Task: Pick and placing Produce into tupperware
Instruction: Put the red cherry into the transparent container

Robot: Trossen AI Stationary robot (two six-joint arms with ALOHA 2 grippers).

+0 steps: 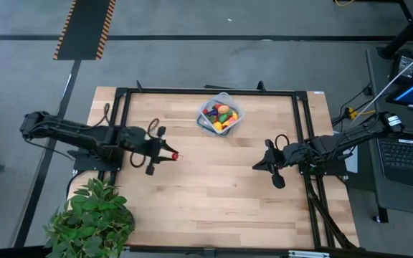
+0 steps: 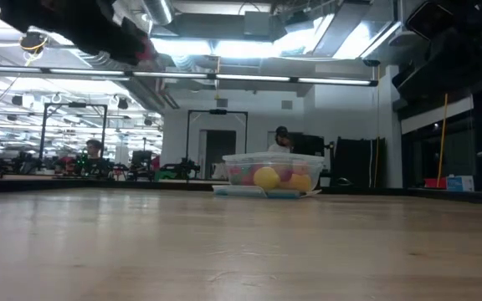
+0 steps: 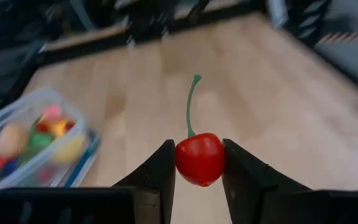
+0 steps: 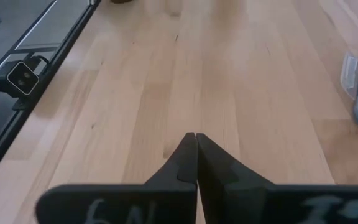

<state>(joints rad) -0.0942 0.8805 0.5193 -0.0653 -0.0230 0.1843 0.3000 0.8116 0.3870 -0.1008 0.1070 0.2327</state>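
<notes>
Light butcher-block wooden tabletop [image 1: 214, 179] with a black metal frame [image 1: 120, 115] around it, grey floor beyond, open office space behind in the low view.

Near edge: large green leafy potted plant [image 1: 92, 218] at the left front corner, partly off the table.

Mid-table, left side: left gripper [image 3: 199, 163] is pinched on a small glossy red toy cherry with a thin green stem [image 3: 199, 157]. Both dark fingers [image 3: 160, 171] press the cherry's sides, stem sticks up past the tips. In the high view the cherry [image 1: 175, 154] is a red dot at the fingertips of the left gripper [image 1: 169, 153], over bare wood. Gripper looks off the surface; the low view only catches the dark arm up near the top left.

Mid-table, right side: right gripper [image 4: 195, 155] has its fingers closed flat against each other, nothing between them. It sits over bare wood by the right frame rail [image 1: 272, 166].

Far side: small clear bluish-grey square plastic container with rounded corners [image 1: 206, 109] stands near the back edge, about centre, well apart from both grippers. It holds a pile of tiny toy produce [image 1: 221, 116]: yellow, red, orange, green pieces. Low view shows yellow round pieces [image 2: 266, 177] through the clear wall of the container [image 2: 312, 165]. Individual items are too small to sort out.

Beyond the table: a person seated in the background [image 2: 281, 139], another farther left [image 2: 94, 149].
</notes>
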